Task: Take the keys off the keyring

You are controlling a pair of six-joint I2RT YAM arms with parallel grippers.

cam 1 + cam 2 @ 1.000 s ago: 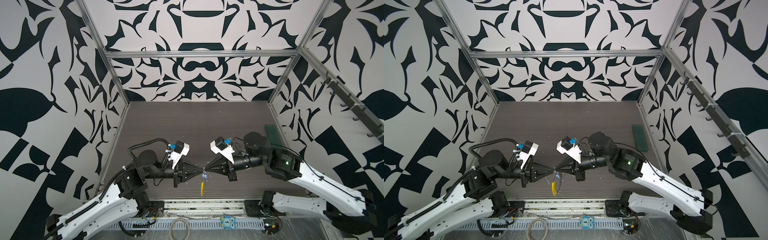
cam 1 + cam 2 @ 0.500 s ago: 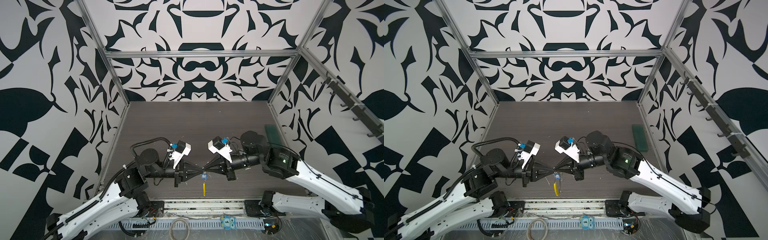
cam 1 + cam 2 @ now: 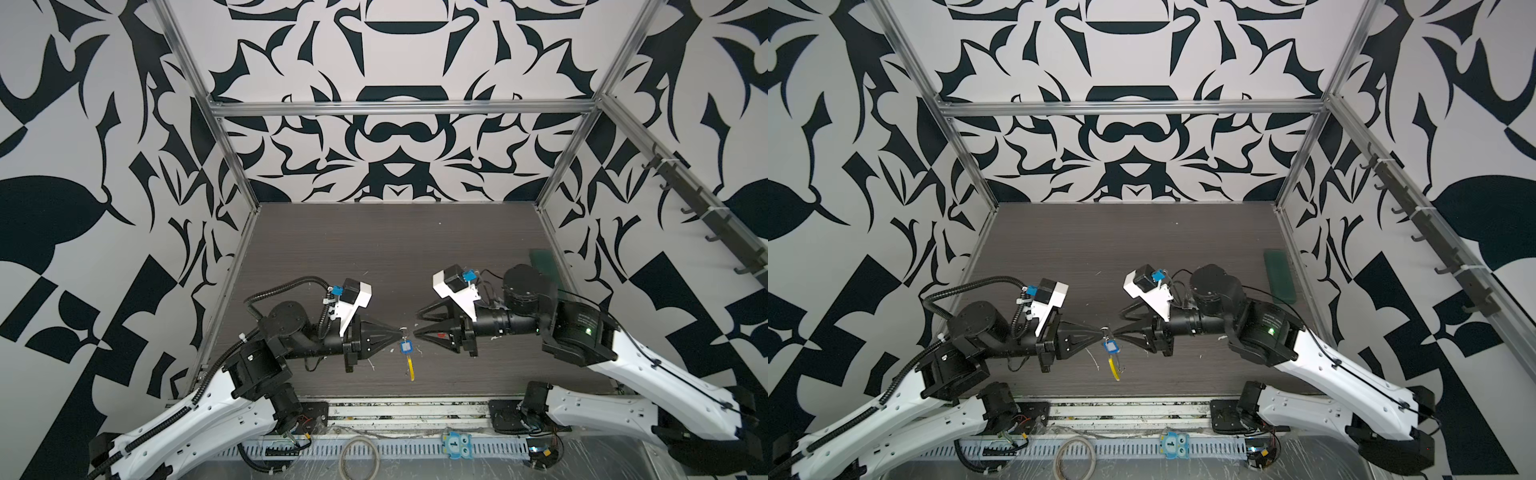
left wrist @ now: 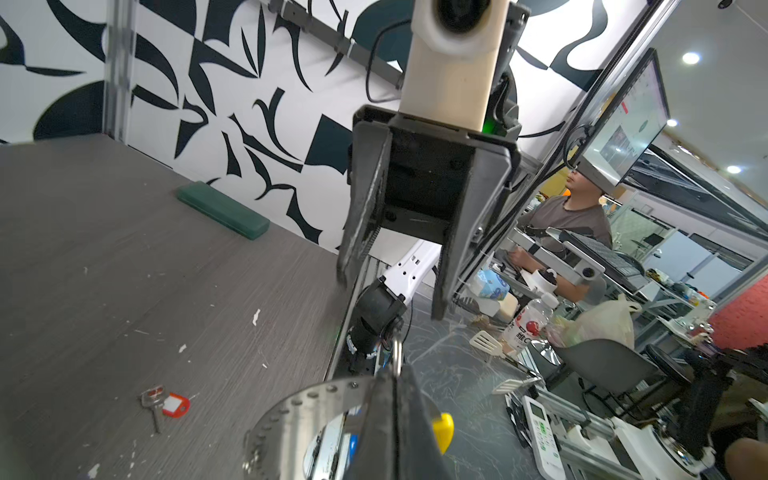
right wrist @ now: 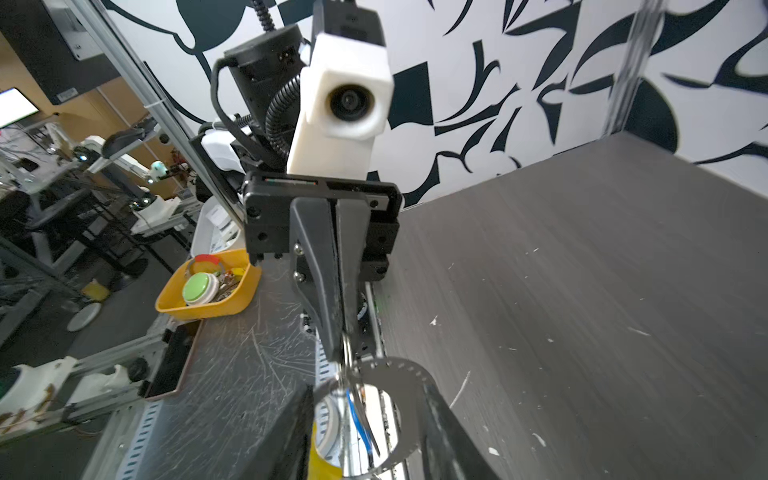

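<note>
The keyring [image 3: 411, 368] is pinched in the closed left gripper [image 3: 401, 329] so the blue tag [image 3: 405, 346] hangs free beneath its tips, where the half-open, empty right gripper [image 3: 416, 326] is aimed, likely to pull it.

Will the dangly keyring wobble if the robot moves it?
Probably: the keyring hangs loose below the shut left gripper, so it would likely swing. It looks thin and light, with the blue tag dangling freely, so it may twist too.
</note>
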